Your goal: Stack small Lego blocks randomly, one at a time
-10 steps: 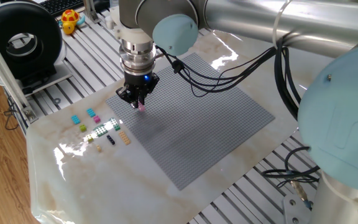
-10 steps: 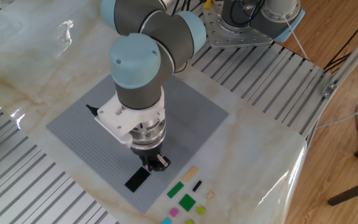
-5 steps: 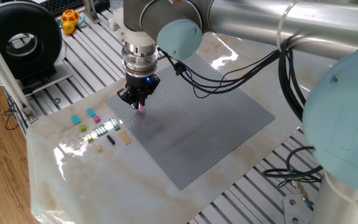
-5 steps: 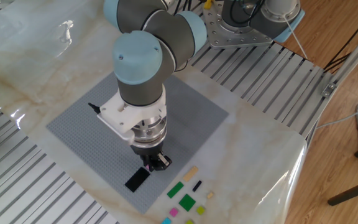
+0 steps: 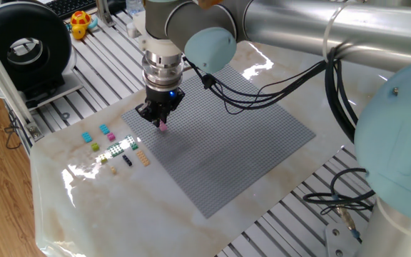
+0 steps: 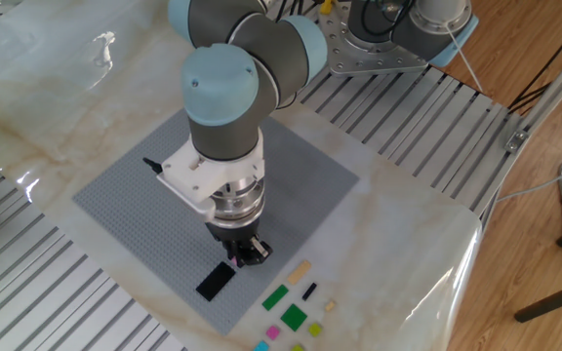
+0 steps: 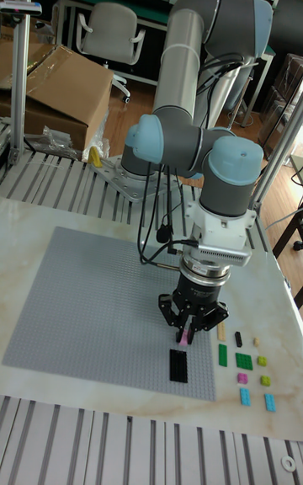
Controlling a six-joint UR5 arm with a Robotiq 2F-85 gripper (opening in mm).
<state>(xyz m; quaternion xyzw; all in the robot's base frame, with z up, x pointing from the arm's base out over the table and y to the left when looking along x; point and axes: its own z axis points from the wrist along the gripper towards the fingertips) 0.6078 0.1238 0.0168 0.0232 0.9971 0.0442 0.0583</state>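
My gripper (image 5: pixel 161 121) hangs just above the near-left edge of the grey baseplate (image 5: pixel 227 135), shut on a small pink Lego block (image 5: pixel 163 126). The tall fixed view shows that pink block (image 7: pixel 183 338) poking out below the fingertips of the gripper (image 7: pixel 185 332). A flat black block (image 7: pixel 178 365) lies on the baseplate (image 7: pixel 84 300) right in front of it, also seen as the black block (image 6: pixel 216 281) below the gripper (image 6: pixel 248 255). Several loose small Lego blocks (image 5: pixel 113 145) in cyan, pink, green, tan and black lie on the marble beside the plate.
A black round device (image 5: pixel 26 44) on aluminium rails stands at the back left, with a yellow toy (image 5: pixel 80 23) behind it. Black cables (image 5: pixel 262 78) trail from the wrist over the plate. The robot's base (image 6: pixel 383 39) sits beyond the baseplate (image 6: pixel 125 205).
The gripper has barely moved, still holding the pink block. The loose blocks and the black block have not moved.
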